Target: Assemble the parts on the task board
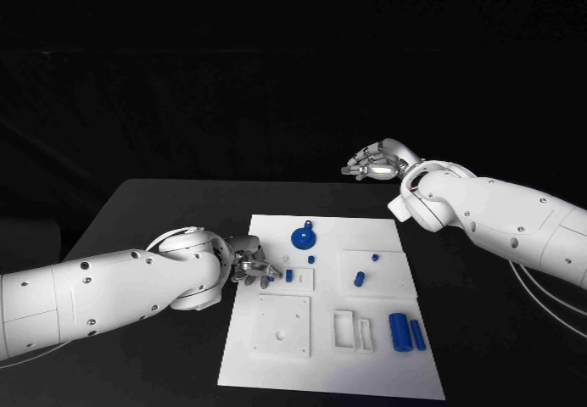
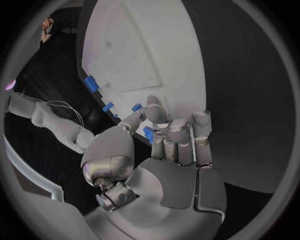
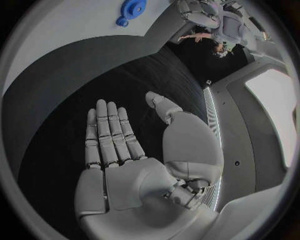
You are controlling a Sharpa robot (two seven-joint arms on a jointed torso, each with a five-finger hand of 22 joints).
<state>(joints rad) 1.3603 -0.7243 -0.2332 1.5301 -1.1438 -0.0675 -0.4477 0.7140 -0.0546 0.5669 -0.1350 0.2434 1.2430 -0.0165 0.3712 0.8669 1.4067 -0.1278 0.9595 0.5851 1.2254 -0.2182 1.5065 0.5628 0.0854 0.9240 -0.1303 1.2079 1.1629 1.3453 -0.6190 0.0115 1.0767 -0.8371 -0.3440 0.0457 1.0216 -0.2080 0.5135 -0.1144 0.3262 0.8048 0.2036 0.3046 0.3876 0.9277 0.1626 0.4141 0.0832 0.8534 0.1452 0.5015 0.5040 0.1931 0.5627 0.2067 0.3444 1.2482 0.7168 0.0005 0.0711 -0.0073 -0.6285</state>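
One left hand [image 1: 251, 264] seemingly pinches a blue part [image 2: 148, 133].

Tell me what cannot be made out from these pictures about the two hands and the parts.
- Head view: the left hand covers the task board edge; whether it holds a part is hidden by its fingers.
- Left wrist view: a small blue part sits at the fingers, mostly covered.
- Right wrist view: the round blue part is cut by the rim.
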